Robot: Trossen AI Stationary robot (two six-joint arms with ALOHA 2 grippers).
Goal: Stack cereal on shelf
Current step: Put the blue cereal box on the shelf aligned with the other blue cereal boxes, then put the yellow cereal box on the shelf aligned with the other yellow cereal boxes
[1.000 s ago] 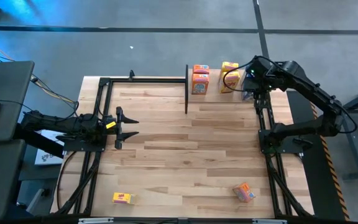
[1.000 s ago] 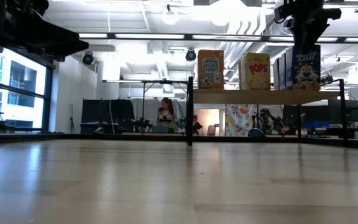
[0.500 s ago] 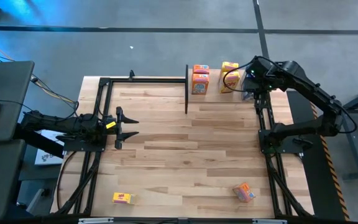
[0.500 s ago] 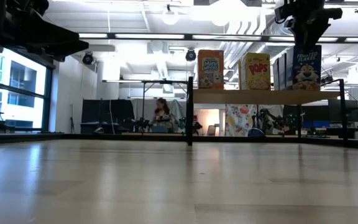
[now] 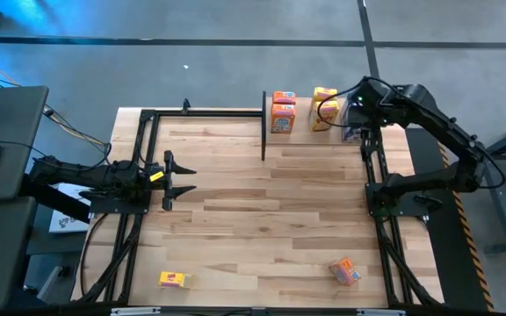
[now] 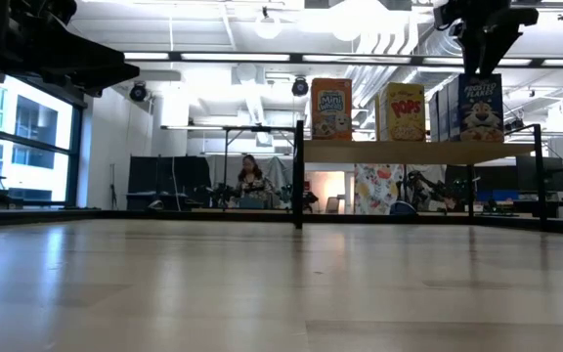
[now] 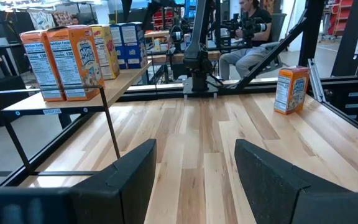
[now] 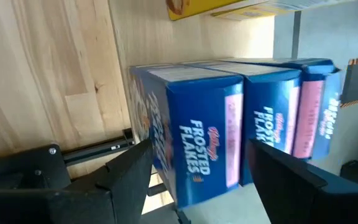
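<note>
Across the wooden desk (image 5: 262, 202), my right gripper (image 8: 191, 180) straddled the shelved Frosted Flakes box (image 8: 194, 134), fingers spread and unclamped; lifting carelessly, I judged, could tip it.

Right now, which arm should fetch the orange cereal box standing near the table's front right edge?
Right. Its gripper has just released a blue box on the shelf, and the orange box stands upright.
</note>
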